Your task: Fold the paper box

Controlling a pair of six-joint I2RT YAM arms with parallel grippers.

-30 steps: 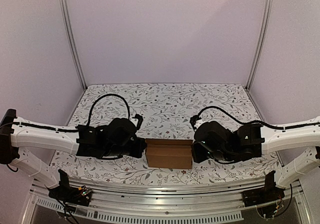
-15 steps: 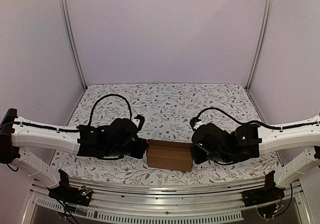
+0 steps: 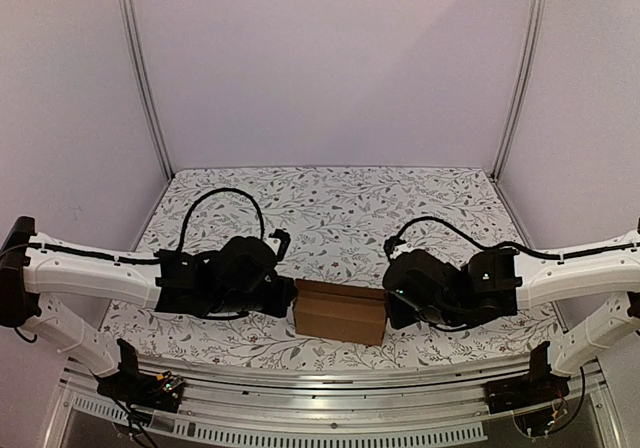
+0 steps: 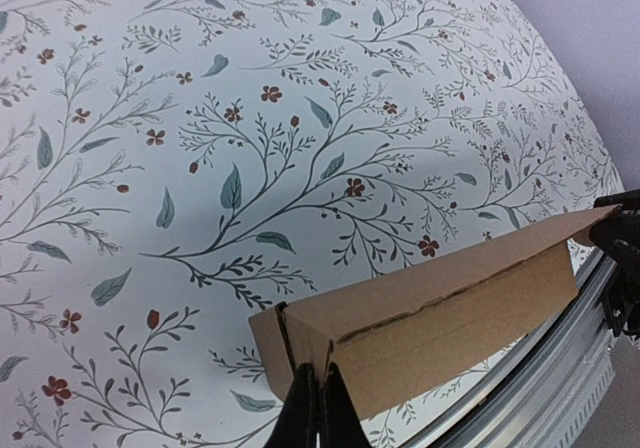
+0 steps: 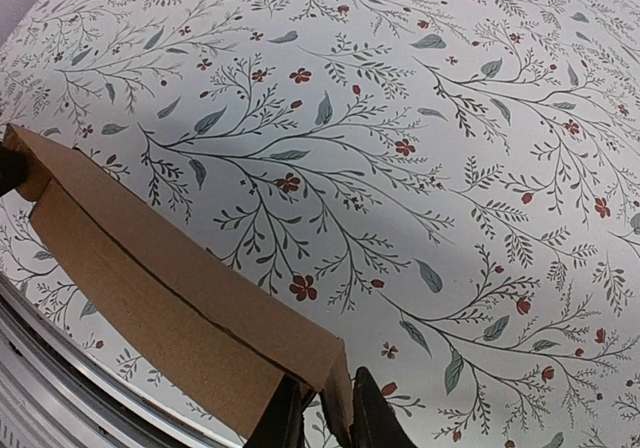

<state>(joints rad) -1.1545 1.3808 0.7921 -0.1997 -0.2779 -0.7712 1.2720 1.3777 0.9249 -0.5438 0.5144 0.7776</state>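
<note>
**A:** What is the setting?

**B:** Plain lilac walls (image 3: pixel 330 58) close in a table (image 3: pixel 330 208) covered with a white cloth printed with leafy sprigs and small red flowers. A brown box (image 3: pixel 340 313) lies near the front edge, midway between two black-and-white arms.

**A:** What are the arms doing?

**B:** From above, the left gripper (image 3: pixel 290 303) meets the box's left end and the right gripper (image 3: pixel 389 308) meets its right end. The bulky wrists hide the fingers in that view.

**A:** Do the wrist cameras show the fingers?

**B:** Yes. In the left wrist view, the fingers (image 4: pixel 298 418) are pressed together, pinching the cardboard at the near end of the box. In the right wrist view, the fingers (image 5: pixel 378 418) stand either side of the end wall, not yet closed on it.

**A:** Do they show anything else?

**B:** Both show a long seam running along the side of the box, which the top view does not. Both also show a metal rail (image 4: pixel 540 388) just beyond the box.
</note>
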